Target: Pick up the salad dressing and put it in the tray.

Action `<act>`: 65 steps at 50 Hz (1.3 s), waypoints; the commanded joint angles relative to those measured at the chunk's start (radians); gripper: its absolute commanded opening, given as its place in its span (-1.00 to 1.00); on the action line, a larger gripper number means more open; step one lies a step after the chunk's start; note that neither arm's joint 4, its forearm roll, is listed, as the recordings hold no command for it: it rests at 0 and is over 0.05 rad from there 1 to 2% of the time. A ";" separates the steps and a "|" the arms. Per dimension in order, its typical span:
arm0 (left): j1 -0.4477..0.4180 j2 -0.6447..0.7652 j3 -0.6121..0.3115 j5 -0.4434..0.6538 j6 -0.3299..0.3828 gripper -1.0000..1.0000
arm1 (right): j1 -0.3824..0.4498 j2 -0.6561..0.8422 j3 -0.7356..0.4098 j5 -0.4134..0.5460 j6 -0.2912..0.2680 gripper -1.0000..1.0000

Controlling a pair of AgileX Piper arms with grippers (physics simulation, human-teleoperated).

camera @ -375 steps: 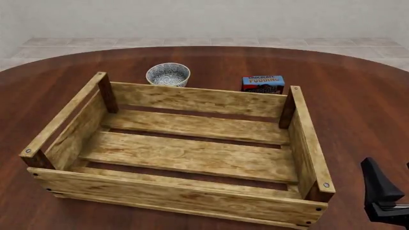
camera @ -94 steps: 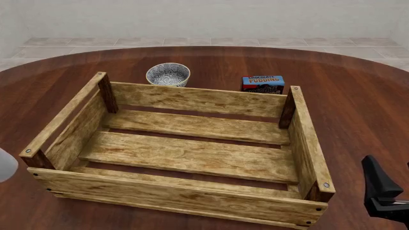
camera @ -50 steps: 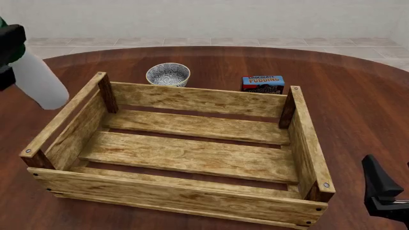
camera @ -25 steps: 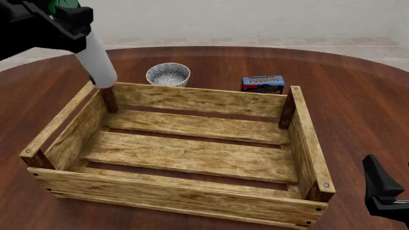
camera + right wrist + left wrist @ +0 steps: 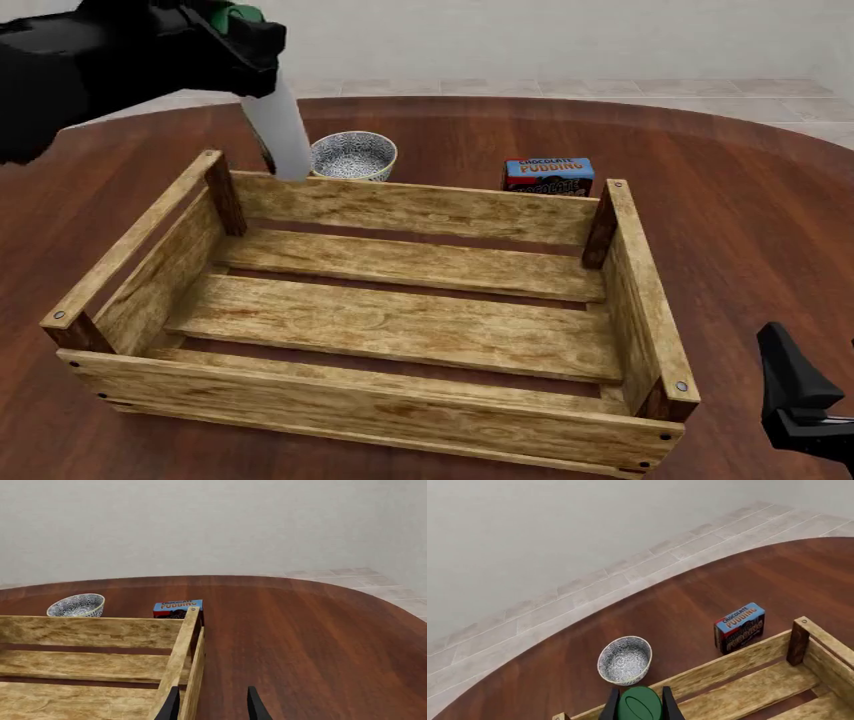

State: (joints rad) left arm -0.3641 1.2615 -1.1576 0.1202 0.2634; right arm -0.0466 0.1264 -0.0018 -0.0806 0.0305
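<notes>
The salad dressing (image 5: 278, 130), a slim white bottle with a dark green cap, hangs tilted from my left gripper (image 5: 224, 45), which is shut on its neck. Its lower end is in the air over the far left corner of the tray (image 5: 400, 210), the big wooden slat crate. In the left wrist view the green cap (image 5: 639, 702) sits between the dark fingers (image 5: 611, 707), above the tray's far wall (image 5: 740, 665). My right gripper (image 5: 811, 410) is open and empty, low beside the tray's right front corner. Its fingertips (image 5: 172, 705) frame the tray's right wall (image 5: 180, 655).
A small round patterned bowl (image 5: 351, 155) stands just behind the tray's far wall, just to the right of the bottle's end. A blue chocolate pudding box (image 5: 549, 175) stands behind the far right corner. Both show in the wrist views: bowl (image 5: 624, 660), box (image 5: 177, 608).
My left arm has carried the bottle up and to the right, from left of the tray to over its far left corner. The right arm has not moved.
</notes>
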 commanded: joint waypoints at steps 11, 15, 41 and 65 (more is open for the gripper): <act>-0.060 0.113 -0.035 -0.044 -0.042 -1.00 | -0.006 0.000 0.000 0.000 0.007 1.00; -0.068 0.132 -0.035 -0.051 -0.045 -1.00 | -0.008 0.002 -0.001 -0.002 0.009 1.00; -0.076 0.234 0.016 -0.128 -0.008 -1.00 | -0.020 -0.020 -0.002 0.019 0.022 1.00; -0.078 0.282 0.032 -0.159 -0.002 -1.00 | -0.025 -0.005 -0.002 0.005 0.030 1.00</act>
State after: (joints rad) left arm -0.4425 1.5289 -1.1303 -0.0209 0.2387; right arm -0.0697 0.1186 -0.0036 -0.0728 0.0572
